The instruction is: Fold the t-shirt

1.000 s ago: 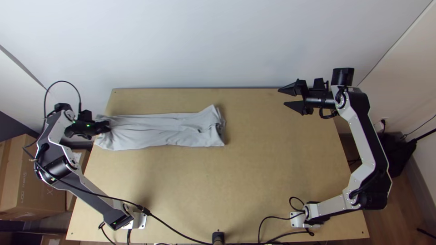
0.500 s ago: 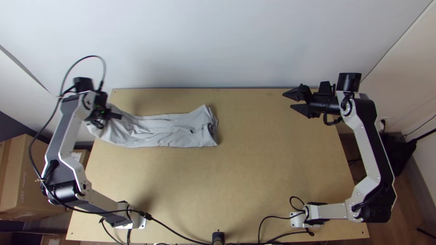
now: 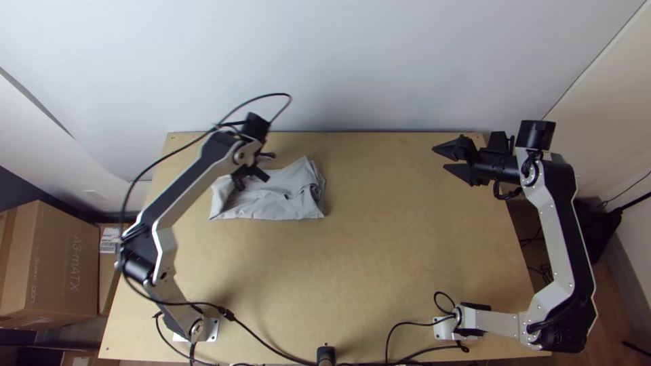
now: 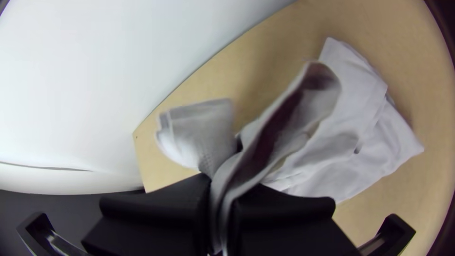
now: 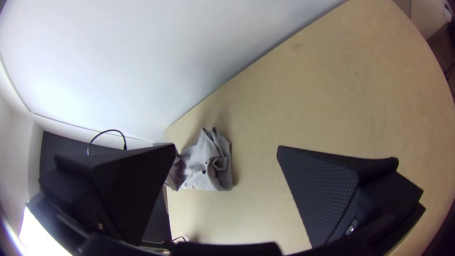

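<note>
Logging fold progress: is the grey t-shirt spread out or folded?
Partly folded: layers of the t-shirt lie stacked on the table, while the left claw holds another part raised.

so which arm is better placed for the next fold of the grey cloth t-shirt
Left, I'd judge: the flat-fingered black left gripper pinches part of the t-shirt above the rest, so it could lay that down. The matching black right gripper stands open, clear of the t-shirt.
</note>
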